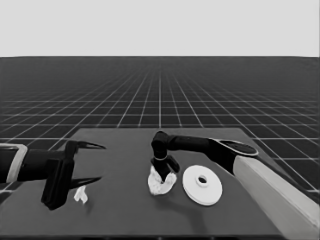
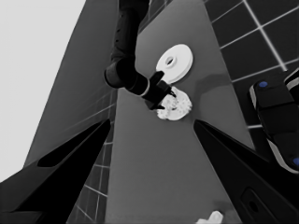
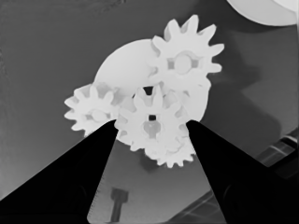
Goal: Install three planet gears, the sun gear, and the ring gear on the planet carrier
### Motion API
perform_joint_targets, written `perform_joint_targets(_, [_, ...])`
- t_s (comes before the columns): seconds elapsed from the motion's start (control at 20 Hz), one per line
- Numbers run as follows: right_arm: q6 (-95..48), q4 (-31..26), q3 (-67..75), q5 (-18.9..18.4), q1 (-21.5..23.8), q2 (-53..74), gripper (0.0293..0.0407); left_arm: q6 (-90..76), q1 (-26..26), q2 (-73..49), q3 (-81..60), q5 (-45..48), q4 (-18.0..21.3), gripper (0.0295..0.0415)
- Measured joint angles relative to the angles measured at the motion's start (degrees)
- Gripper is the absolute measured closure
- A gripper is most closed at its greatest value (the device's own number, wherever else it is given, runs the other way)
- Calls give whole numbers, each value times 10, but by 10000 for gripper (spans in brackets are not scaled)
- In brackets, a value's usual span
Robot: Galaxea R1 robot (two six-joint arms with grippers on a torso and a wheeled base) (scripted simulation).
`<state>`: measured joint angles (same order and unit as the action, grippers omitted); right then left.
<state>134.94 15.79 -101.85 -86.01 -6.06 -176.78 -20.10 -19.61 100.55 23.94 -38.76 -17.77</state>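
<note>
The smaller round part (image 1: 156,188) lies at mid-table with several small toothed gears on it. In the right wrist view its bare face (image 3: 120,65) shows behind one gear (image 3: 187,60) on one side and another gear (image 3: 93,112) opposite. A third gear (image 3: 174,151) sits partly under the centre one. My right gripper (image 3: 152,125) is shut on the centre gear (image 3: 150,112), directly over the smaller part (image 2: 181,108). Right of it lies the larger round part (image 1: 202,185), apart from it. My left gripper (image 1: 102,162) waits open over the table's left end.
A thin white piece (image 1: 81,195) lies on the table under the left gripper's fingers, not held. The larger round part (image 2: 175,60) is close beside the right gripper (image 2: 163,95). The right arm's pale grey part (image 1: 280,195) crosses the lower right corner.
</note>
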Motion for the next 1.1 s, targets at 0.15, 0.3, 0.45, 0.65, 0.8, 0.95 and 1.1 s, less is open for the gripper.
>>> perform_joint_targets(0.15, [7,0,0,0,-1,0,320,0,0,0,0,0,0,326])
perform_joint_targets(0.3, [8,0,0,0,-1,0,315,0,0,0,0,0,0,326])
perform_joint_targets(0.45, [9,0,0,0,-1,0,315,0,0,0,0,0,0,326])
perform_joint_targets(0.65, [-443,-50,37,-22,61,8,312,0,0,0,0,0,0,326])
perform_joint_targets(0.8, [-540,-63,41,-22,75,9,315,0,0,0,0,0,0,326])
perform_joint_targets(0.95, [-561,-66,41,-22,77,10,315,0,0,0,0,0,0,326])
perform_joint_targets(1.1, [-953,134,505,112,-62,411,305,0,0,0,0,0,0,326])
